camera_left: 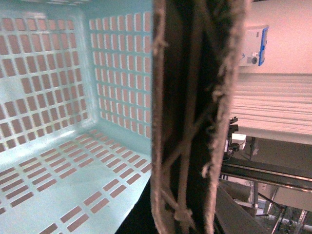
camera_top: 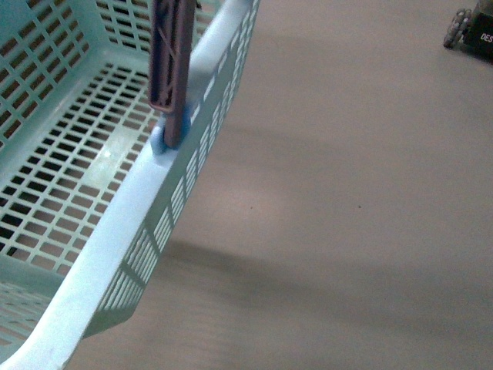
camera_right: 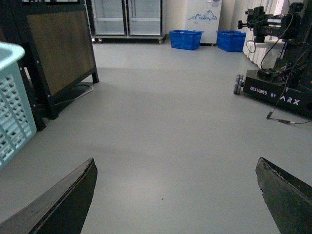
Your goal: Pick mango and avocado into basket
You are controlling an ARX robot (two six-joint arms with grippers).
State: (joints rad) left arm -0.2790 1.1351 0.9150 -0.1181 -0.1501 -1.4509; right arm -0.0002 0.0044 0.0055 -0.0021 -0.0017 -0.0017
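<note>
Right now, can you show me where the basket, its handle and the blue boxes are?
basket [camera_top: 115, 231]: front view, on its pale top rim.
handle [camera_top: 171, 62]: front view, middle of the upright brown bar.
blue boxes [camera_right: 185, 39]: right wrist view, on one box's side wall.

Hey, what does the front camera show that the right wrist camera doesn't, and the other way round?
Only the front view: inside the basket, its slotted bottom with no fruit on the visible part, and its upright brown handle. Only the right wrist view: the right gripper, fingers wide apart, two blue crates, glass-door cabinets and a dark board. Both: the basket's lattice wall, the floor and a wheeled robot base.
</note>
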